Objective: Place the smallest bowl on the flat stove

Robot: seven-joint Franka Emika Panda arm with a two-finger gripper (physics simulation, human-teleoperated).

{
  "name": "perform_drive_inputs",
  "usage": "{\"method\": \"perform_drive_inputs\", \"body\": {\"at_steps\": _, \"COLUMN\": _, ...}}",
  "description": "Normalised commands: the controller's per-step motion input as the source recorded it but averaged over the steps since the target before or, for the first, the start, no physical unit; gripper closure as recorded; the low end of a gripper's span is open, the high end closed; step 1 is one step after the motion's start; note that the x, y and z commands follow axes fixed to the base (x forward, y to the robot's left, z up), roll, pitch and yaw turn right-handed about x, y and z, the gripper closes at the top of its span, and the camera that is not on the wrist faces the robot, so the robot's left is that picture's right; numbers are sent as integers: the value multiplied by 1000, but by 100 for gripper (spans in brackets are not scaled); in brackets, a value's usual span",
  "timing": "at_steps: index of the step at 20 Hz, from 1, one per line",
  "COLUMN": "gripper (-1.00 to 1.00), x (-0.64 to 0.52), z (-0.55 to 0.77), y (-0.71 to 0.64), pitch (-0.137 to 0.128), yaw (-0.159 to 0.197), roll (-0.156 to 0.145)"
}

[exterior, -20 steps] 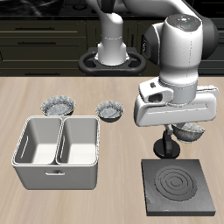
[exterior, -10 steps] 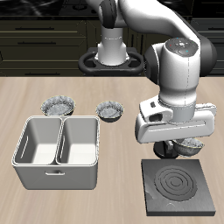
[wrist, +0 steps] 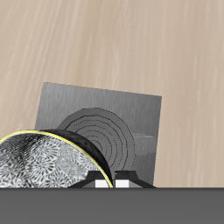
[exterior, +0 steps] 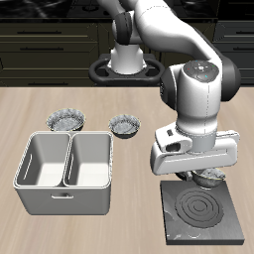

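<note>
We see a worktop (exterior: 30, 109) of pale wood, matt, with fine straight grain, and on it the flat stove (wrist: 105, 122) looks like dull dark-grey metal with finely ridged burner rings. The two-compartment bin looks like smooth grey plastic with a soft sheen. The fluted bowl (wrist: 39, 164) under the arm shows a silvery, speckled, shiny surface, and the arm's shell (exterior: 198, 94) is smooth glossy white plastic.

Exterior view: table (exterior: 119, 223) seen from front, above, at distance. Wrist view: aimed straight down, close. Shared: flat stove (exterior: 203, 210) (wrist: 114, 122).
</note>
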Motion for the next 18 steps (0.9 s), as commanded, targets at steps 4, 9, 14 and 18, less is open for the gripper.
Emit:
{"method": "perform_drive_inputs", "body": {"at_steps": 4, "gripper": 100, "x": 96, "z": -289, "y": -10, "pitch": 19, "yaw": 35, "roll": -13}}
{"method": "perform_drive_inputs", "body": {"at_steps": 9, "gripper": 100, "x": 138, "z": -274, "y": 24, "pitch": 18, "yaw": 41, "roll": 4}}
{"method": "perform_drive_inputs", "body": {"at_steps": 14, "gripper": -100, "x": 26, "z": -127, "y": 11, "pitch": 10, "yaw": 3, "roll": 9}}
{"method": "perform_drive_inputs", "body": {"at_steps": 18, "gripper": -100, "x": -22, "z": -31, "y": -34, "pitch": 5, "yaw": -9, "roll": 20}}
